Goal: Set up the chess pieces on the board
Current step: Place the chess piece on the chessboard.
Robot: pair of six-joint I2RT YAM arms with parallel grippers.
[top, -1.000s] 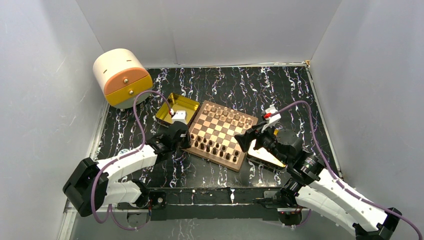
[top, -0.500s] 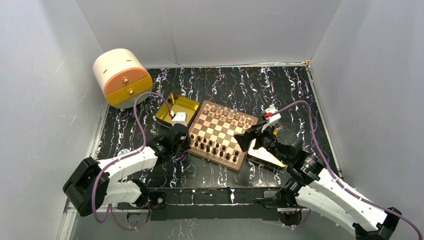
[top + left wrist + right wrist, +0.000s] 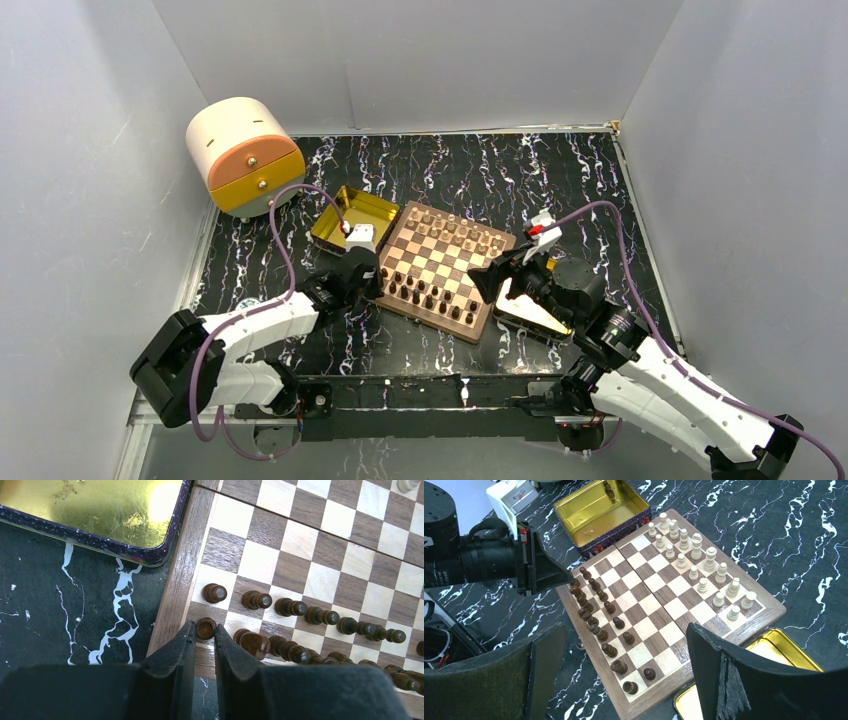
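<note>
Since one second ago the left arm has shifted only a little, and the right arm has not moved. The left gripper (image 3: 204,632) is low at the near left corner of the chessboard (image 3: 659,592), and its two fingers are clenched on the head of a dark piece (image 3: 206,626) that stands on the corner square. Other dark pieces (image 3: 596,625) stand in two rows along this same side of the board, and the light pieces (image 3: 696,545) stand in two rows on the opposite side. The middle squares are bare. A gold tray (image 3: 100,505) lies just beside the board's left corner. The right gripper (image 3: 625,630) hovers above the board's near right edge, its jaws spread wide and holding nothing, with a second gold tray (image 3: 784,650) below it.
</note>
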